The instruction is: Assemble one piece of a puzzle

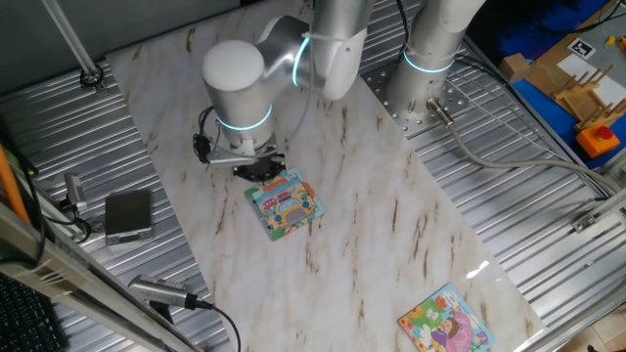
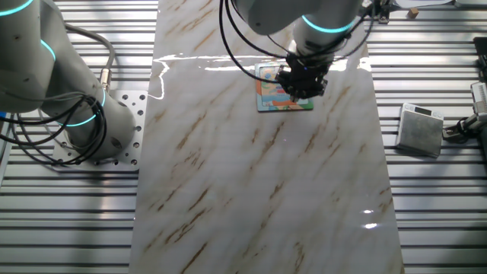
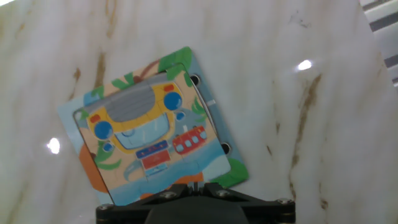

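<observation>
The puzzle (image 1: 285,204) lay tilted on the marble table (image 1: 391,235), and the gripper (image 1: 260,168) hung low just over one edge of it. Its fingers were clenched. The piece could not be made out apart from the puzzle. A second puzzle (image 1: 445,323) lay well away from it.

One fixed view looks down from high, the puzzle (image 1: 286,205) sitting just below and left of centre. The other fixed view faces it from the opposite side (puzzle (image 2: 280,89) near 12 o'clock). Hand view hovers close above, same puzzle (image 3: 152,127) left of centre.
</observation>
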